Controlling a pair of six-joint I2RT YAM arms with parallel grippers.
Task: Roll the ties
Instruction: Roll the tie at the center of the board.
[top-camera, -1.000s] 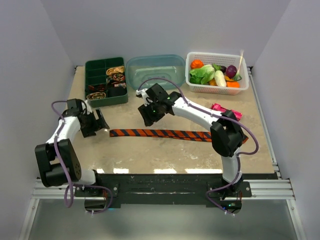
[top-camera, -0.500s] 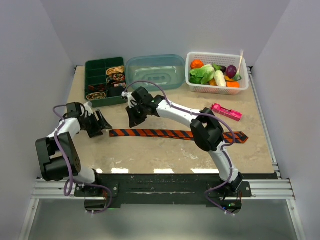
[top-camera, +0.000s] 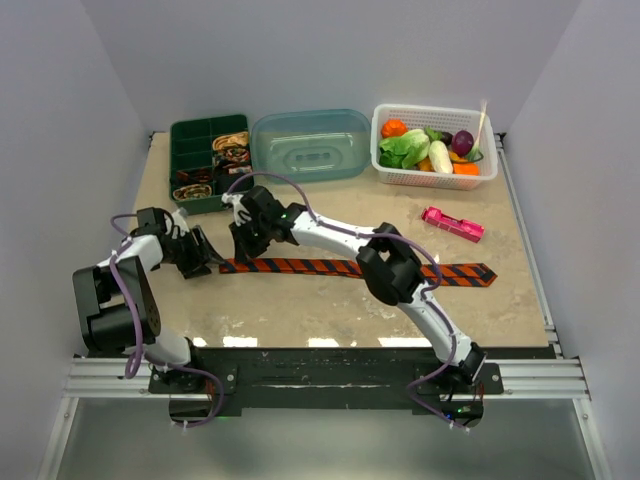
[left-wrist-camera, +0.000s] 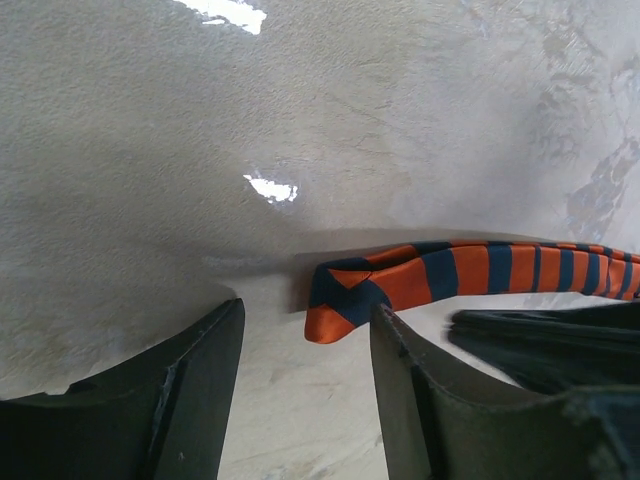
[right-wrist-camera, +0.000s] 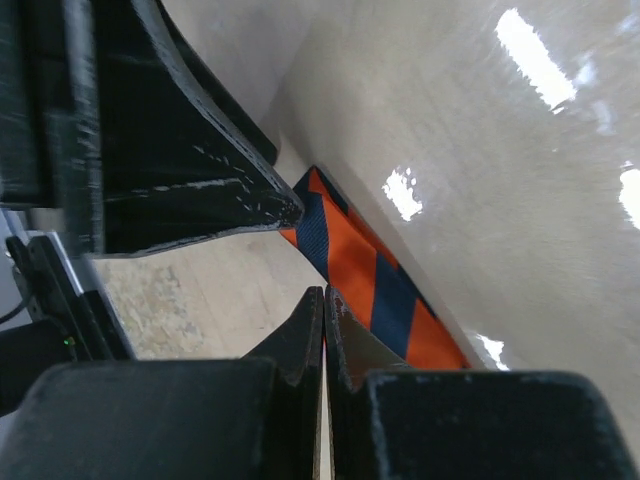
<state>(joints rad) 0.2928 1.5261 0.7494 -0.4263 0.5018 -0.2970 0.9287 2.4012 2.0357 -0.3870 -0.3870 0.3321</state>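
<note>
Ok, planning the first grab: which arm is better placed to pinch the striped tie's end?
Left. The left gripper stands open with the orange tie's tip just ahead of its gap; the right gripper is shut beside it.

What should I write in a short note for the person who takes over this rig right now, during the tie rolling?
Left end effector: open, low at the narrow end of the orange fabric necktie with dark stripes, not gripping it.
Right end effector: shut, tips down beside that same end; nothing shows between its fingers.
Necktie: flat and at full length on the beige table, no roll begun.
Done: small rolled patterned ties sit in the green compartment tray.
Left: roll this necktie, probably starting from the narrow end.
</note>
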